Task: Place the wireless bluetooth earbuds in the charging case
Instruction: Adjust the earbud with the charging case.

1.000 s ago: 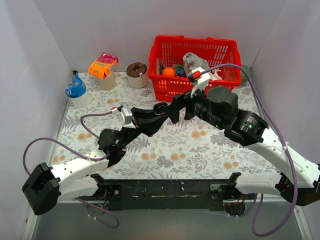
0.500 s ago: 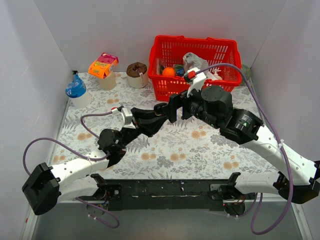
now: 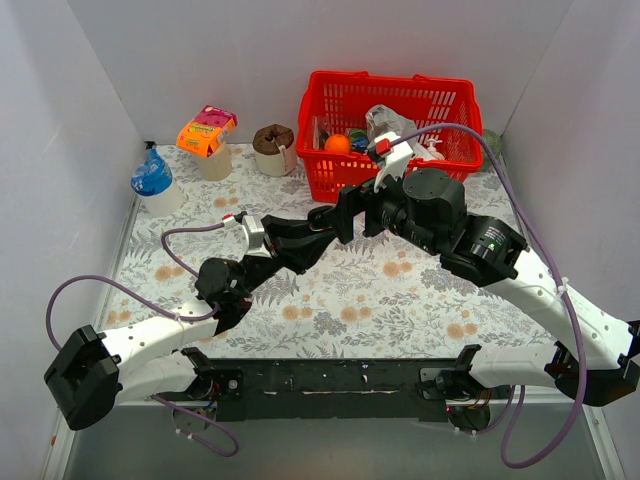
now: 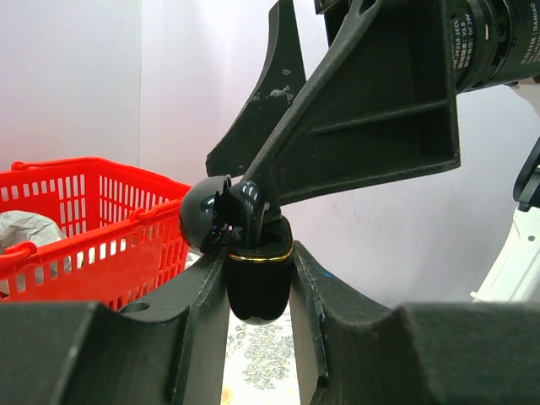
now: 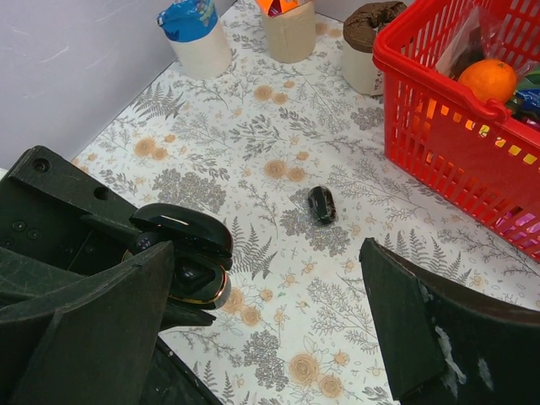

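Found left jaws clamped on open charging case, centre frame. Noted right jaws spread wide close by it. Located one earbud loose on floral counter, mid-frame, apart from case.

The left arm and right arm stretch forward and meet tip to tip, the left gripper clamped tight on the charging case, the right gripper spread wide just beside it.
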